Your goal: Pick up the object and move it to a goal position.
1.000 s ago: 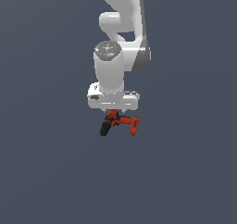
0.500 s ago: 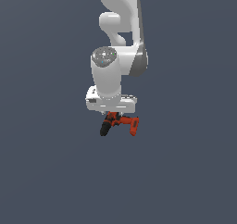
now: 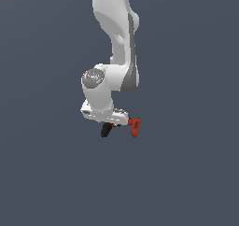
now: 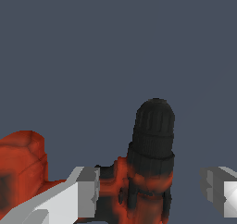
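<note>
In the wrist view the drill (image 4: 139, 181) fills the near part of the picture, and we see its red-orange body between the two grey fingertips (image 4: 88, 190) of the gripper (image 4: 152, 190). One pad seems to touch the body where the handle meets it, but the other pad stands apart from the body with a gap of background between them, so we cannot tell from this view alone if the grip is closed on it. The black chuck (image 4: 154, 126) points away from the camera, and the boxy base (image 4: 21, 167) sticks out to one side. In the exterior view the drill (image 3: 122, 126) lies on the ground below the gripper (image 3: 112, 123), with the chuck toward the exterior view's left and the base toward the exterior view's right; the ground supports it from below, so we judge it is not held. We think it is a light and stiff thing, a hard shell that does not bend, and probably a little smooth. Its weight lies off to the base side, so it may turn between the pads. The narrow middle of the body is the best place to hold.
</note>
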`<state>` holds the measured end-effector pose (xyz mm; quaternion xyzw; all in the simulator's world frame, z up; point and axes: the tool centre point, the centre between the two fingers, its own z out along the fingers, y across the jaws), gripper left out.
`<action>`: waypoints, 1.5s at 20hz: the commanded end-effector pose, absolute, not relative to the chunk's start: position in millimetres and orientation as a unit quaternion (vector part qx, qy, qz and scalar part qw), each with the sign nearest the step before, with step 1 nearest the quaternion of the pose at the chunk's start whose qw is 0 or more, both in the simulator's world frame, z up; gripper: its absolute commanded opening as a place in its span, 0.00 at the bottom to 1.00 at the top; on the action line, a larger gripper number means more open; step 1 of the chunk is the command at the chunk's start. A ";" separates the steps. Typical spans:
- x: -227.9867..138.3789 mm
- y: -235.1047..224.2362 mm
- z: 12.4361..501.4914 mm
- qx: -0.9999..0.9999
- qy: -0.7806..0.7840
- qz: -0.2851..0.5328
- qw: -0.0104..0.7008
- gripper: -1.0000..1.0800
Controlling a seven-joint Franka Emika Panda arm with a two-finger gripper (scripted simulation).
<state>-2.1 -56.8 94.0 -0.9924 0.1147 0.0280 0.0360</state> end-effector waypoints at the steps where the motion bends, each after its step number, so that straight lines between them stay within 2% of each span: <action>1: -0.7 -63.6 80.3 -0.990 0.130 0.030 0.040 0.81; 22: -2.5 -70.1 32.0 -0.987 0.150 0.032 0.044 0.81; 23: -2.5 -70.1 32.0 -0.987 0.150 0.032 0.044 0.00; 30: -2.5 -70.1 32.0 -0.987 0.150 0.032 0.044 0.00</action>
